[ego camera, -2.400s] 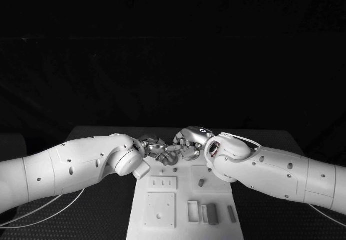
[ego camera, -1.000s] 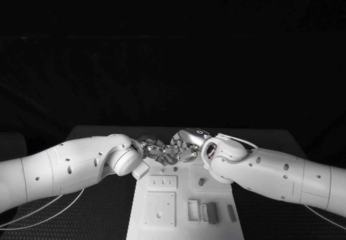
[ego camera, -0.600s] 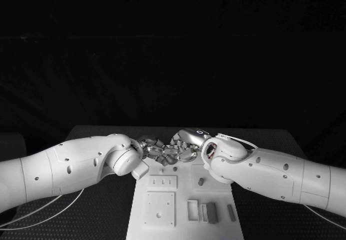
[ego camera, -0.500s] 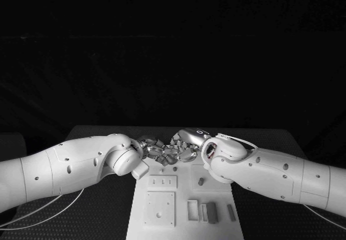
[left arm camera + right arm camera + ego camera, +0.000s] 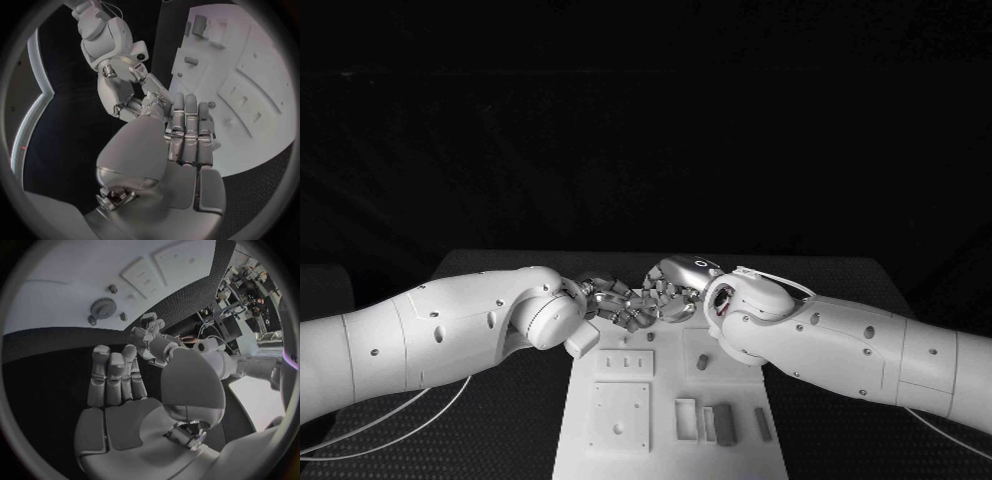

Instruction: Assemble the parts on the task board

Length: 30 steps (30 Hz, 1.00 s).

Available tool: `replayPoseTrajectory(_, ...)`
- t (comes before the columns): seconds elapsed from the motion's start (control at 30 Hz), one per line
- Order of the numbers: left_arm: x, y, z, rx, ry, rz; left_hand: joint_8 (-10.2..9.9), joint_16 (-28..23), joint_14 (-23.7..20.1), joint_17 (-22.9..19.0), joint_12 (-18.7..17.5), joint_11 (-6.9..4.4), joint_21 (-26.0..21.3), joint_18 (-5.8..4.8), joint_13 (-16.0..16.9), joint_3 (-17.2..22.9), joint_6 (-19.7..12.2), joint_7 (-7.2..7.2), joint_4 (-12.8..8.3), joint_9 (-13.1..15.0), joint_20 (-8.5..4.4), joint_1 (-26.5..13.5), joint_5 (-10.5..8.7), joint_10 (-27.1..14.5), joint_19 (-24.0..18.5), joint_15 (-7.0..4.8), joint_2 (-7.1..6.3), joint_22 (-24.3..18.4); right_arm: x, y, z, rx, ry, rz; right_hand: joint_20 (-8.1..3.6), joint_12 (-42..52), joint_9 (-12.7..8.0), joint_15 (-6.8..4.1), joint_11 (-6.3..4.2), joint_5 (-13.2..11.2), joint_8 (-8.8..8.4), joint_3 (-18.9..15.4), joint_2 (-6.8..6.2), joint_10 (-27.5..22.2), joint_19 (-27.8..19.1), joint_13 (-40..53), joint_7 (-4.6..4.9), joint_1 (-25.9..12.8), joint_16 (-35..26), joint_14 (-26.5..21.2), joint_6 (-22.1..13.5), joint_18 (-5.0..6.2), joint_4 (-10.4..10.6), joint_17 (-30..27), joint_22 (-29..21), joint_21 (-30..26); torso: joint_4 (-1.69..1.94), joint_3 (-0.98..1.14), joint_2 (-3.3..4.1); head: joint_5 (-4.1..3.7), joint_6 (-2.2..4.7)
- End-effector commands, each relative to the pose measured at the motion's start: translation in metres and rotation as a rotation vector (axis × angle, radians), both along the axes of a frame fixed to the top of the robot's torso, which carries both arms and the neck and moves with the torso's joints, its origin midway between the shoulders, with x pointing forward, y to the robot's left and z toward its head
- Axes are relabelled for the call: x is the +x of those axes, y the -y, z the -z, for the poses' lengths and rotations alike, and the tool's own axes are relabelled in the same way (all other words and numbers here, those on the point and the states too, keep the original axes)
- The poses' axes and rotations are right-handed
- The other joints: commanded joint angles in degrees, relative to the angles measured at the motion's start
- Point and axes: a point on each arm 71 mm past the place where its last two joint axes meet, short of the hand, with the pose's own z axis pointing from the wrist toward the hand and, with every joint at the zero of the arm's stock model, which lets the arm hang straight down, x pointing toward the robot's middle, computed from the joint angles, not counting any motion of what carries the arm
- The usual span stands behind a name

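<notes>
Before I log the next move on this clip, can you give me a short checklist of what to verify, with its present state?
1. Both hands over the far end of the white plastic task board: ok.
2. Silver left hand and silver right hand close together, fingers meeting: ok.
3. A part held between them: cannot tell, the fingers hide it.
4. Small grey gear-shaped part lying on the board: ok.
5. Grey rectangular blocks at the board's near end, untouched: ok.

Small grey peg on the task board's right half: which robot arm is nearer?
Right. The right arm passes just beside the peg; the left arm lies across the task board from it.
</notes>
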Motion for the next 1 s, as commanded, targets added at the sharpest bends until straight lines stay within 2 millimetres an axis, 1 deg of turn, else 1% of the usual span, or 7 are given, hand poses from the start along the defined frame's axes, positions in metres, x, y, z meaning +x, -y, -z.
replayPoseTrajectory(0.03, -0.0014, 0.0073, -0.0053, -0.052, -0.003, 0.035, -0.4, 0.2, -0.3, -0.1, -0.2, -0.20, 0.2, -0.43, 0.1, 0.5, 0.6, -0.83, 0.1, 0.2, 0.00, 0.1, -0.01, 0.1, -0.4, 0.01, -0.21, 1.2, -0.0011, -0.0008, 0.0062, -0.027, -0.029, -0.023, 0.31, -0.5, 0.0, 0.02, 0.29, 0.1, 0.39, 0.7, 0.38, -0.6, -0.5, -0.2, 2.42, -0.5, -0.5, -0.2, 2.8, 0.78, 0.1, -0.3, 0.2, -0.2, 0.02, -0.03, 0.00, 0.06, -0.05)
replayPoseTrajectory(0.13, -0.0012, 0.0071, -0.0052, -0.054, -0.005, 0.032, -0.4, 0.2, -0.3, -0.1, -0.2, -0.20, 0.2, -0.43, 0.1, 0.7, 0.6, -0.82, 0.1, 0.2, 0.02, 0.1, -0.02, 0.1, -0.4, 0.01, -0.23, 1.3, -0.0013, -0.0015, 0.0069, -0.027, -0.041, -0.032, 1.04, -2.9, 0.0, 0.41, 0.67, 0.1, 0.04, 0.9, 0.42, -1.6, -2.0, -1.5, 2.73, -1.0, -2.6, -1.3, 2.4, 0.78, 0.0, -1.7, 0.0, -1.2, 0.00, 0.00, -0.01, 0.05, -0.06)
replayPoseTrajectory(0.2, -0.0012, 0.0070, -0.0051, -0.053, -0.005, 0.032, -0.4, 0.2, -0.3, -0.1, -0.3, -0.19, 0.2, -0.43, 0.1, 0.9, 0.6, -0.78, 0.1, 0.2, 0.02, 0.1, -0.02, 0.1, -0.5, 0.01, -0.21, 1.3, -0.0017, -0.0019, 0.0067, -0.024, -0.042, -0.038, 1.50, -8.3, 0.0, 1.09, 1.44, 0.0, -0.16, 1.2, 0.58, -4.0, -2.8, -4.7, 3.17, -1.3, -4.3, -1.7, 2.1, 0.78, 0.0, -3.1, 0.0, -1.7, 0.00, 0.01, -0.01, 0.05, -0.04)
replayPoseTrajectory(0.23, -0.0012, 0.0068, -0.0051, -0.053, -0.006, 0.032, -0.4, 0.2, -0.4, -0.1, -0.3, -0.18, 0.2, -0.43, 0.1, 0.9, 0.6, -0.74, 0.1, 0.2, 0.02, 0.1, -0.02, 0.1, -0.5, 0.01, -0.23, 1.3, -0.0018, -0.0020, 0.0066, -0.021, -0.042, -0.040, 1.72, -11.4, 0.2, 1.31, 1.64, -0.1, -0.08, 1.1, 0.87, -2.0, -2.9, -7.3, 3.27, -1.3, -4.7, -1.3, 2.2, 0.78, -0.1, -3.9, 0.1, -1.6, 0.02, 0.01, 0.00, 0.04, -0.05)
replayPoseTrajectory(0.3, -0.0013, 0.0068, -0.0051, -0.053, -0.007, 0.033, -0.4, 0.3, -0.4, -0.2, -0.3, -0.17, 0.3, -0.43, 0.2, 1.0, 0.5, -0.71, 0.1, 0.2, 0.02, 0.1, -0.02, 0.1, -0.5, 0.01, -0.22, 1.3, -0.0020, -0.0023, 0.0066, -0.020, -0.043, -0.043, 1.78, -12.3, 0.2, 1.28, 1.63, 0.1, -0.12, 1.0, 0.76, -1.4, -2.9, -8.0, 3.24, -1.3, -4.7, -1.2, 2.2, 0.78, -0.3, -4.2, 0.1, -1.6, 0.02, 0.01, 0.01, 0.03, -0.07)
replayPoseTrajectory(0.57, -0.0010, 0.0065, -0.0049, -0.052, -0.008, 0.034, -0.4, 0.3, -0.4, -0.2, -0.4, -0.16, 0.3, -0.43, 0.2, 1.4, 0.6, -0.63, 0.0, 0.2, 0.03, 0.1, -0.01, 0.2, -0.6, 0.01, -0.10, 1.3, -0.0020, -0.0022, 0.0065, -0.010, -0.045, -0.045, 2.18, -17.6, 0.4, 2.01, 2.44, 0.1, -0.24, 1.0, 0.91, -1.0, -3.5, -11.5, 3.34, -1.5, -5.1, -1.9, 2.2, 0.78, -0.5, -5.1, 0.0, -2.1, 0.00, 0.01, 0.00, 0.06, -0.13)
replayPoseTrajectory(1.0, -0.0006, 0.0061, -0.0041, -0.048, -0.017, 0.040, -0.5, 0.3, -0.5, -0.3, -0.4, -0.14, 0.4, -0.43, 0.2, 1.7, 0.6, -0.57, 0.0, 0.2, 0.03, 0.2, 0.00, 0.2, -0.6, 0.02, -0.13, 1.3, -0.0016, -0.0006, 0.0079, -0.015, -0.054, -0.035, 2.32, -18.4, 0.5, 2.09, 2.47, 0.1, -0.07, 0.9, 1.16, -0.1, -3.5, -12.0, 3.18, -1.5, -4.9, -2.0, 2.6, 0.78, -0.7, -5.3, 0.0, -2.2, 0.05, 0.03, 0.01, 0.06, -0.37)
